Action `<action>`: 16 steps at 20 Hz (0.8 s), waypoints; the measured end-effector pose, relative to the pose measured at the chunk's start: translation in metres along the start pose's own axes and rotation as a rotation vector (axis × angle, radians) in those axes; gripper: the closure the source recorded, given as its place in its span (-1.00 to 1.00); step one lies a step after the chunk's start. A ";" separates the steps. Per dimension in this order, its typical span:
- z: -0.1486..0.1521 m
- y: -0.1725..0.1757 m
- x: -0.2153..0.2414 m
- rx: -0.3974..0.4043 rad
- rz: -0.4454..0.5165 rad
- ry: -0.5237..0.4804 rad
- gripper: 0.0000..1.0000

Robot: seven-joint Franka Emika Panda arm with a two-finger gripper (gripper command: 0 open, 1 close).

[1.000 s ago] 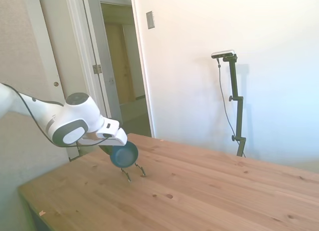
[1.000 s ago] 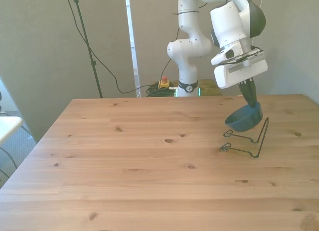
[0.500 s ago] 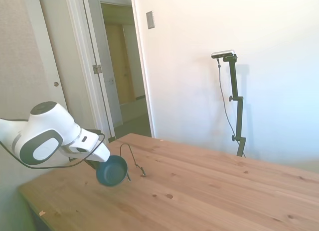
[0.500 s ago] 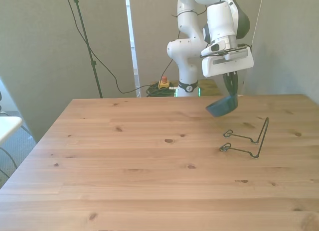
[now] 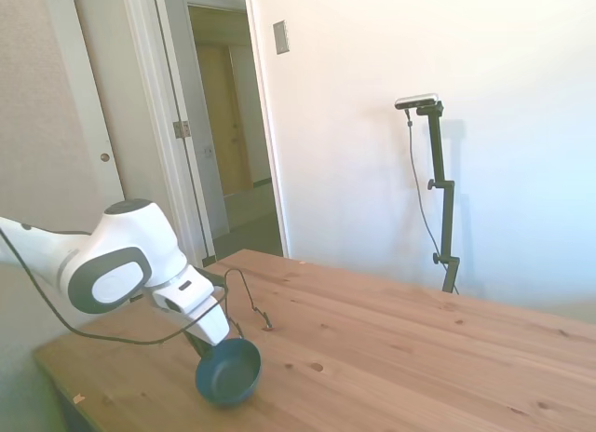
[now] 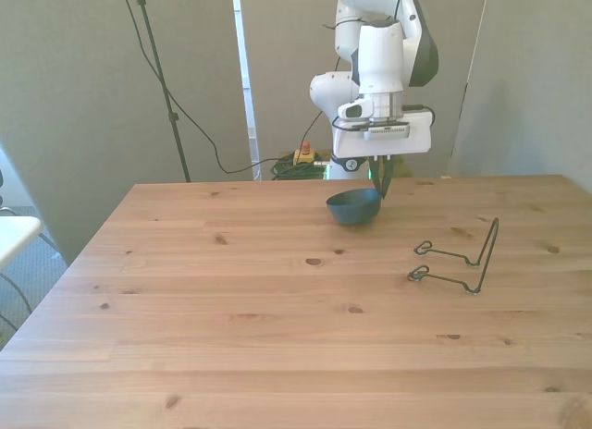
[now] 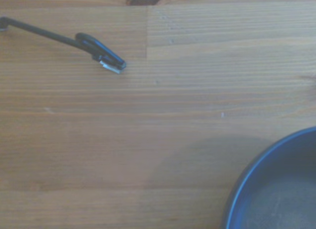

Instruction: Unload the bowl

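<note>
Bowl (image 6: 353, 207) tilted, rim gripped by pincer (image 6: 381, 190), above table (image 6: 277, 318)

Wooden table (image 6: 231, 318): open bare surface across the middle and the front view's left; obstacles are the wire rack (image 6: 458, 259) toward the front view's right and the bowl (image 6: 353, 207) held low in the gripper (image 6: 379, 190) near the far edge.

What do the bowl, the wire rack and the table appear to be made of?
Bowl: smooth dark teal, matte with little glare; plastic or glazed ceramic, cannot tell which. Wire rack: thin dark bent wire, probably coated metal. Table: light wooden planks with visible knots and grain, likely pine, with a low sheen.
</note>
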State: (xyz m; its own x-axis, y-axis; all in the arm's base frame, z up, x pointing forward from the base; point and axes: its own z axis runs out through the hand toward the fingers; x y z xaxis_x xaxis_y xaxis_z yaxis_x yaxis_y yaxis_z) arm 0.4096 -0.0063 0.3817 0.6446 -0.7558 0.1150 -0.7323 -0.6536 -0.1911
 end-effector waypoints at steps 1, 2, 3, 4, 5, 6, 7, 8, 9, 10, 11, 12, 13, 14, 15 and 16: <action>0.003 -0.003 0.004 -0.009 0.000 -0.020 -1.00; 0.005 -0.006 0.007 -0.015 -0.002 -0.036 -1.00; 0.007 -0.009 0.009 -0.017 -0.003 -0.046 -1.00; 0.007 -0.011 0.010 -0.019 -0.003 -0.054 -1.00; 0.008 -0.012 0.011 -0.023 -0.003 -0.062 -1.00; 0.008 -0.013 0.012 -0.024 -0.004 -0.065 -1.00; 0.007 -0.013 0.011 -0.028 -0.006 -0.069 -1.00; 0.007 -0.012 0.010 -0.036 -0.009 -0.075 -1.00; 0.007 -0.012 0.009 -0.041 -0.012 -0.081 -1.00; 0.007 -0.013 0.008 -0.043 -0.015 -0.082 -1.00; 0.006 -0.012 0.007 -0.051 -0.020 -0.085 -1.00; 0.005 -0.011 0.005 -0.068 -0.028 -0.091 -1.00; 0.002 -0.010 0.004 -0.071 -0.029 -0.093 -1.00; -0.002 -0.009 0.003 -0.073 -0.029 -0.093 -1.00; -0.008 -0.008 0.001 -0.079 -0.023 -0.095 -1.00; -0.014 -0.007 -0.002 -0.080 -0.018 -0.093 -1.00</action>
State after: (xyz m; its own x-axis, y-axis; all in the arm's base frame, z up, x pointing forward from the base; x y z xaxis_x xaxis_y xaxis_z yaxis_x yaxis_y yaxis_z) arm 0.4103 -0.0011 0.3969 0.6728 -0.7394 0.0260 -0.7331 -0.6710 -0.1109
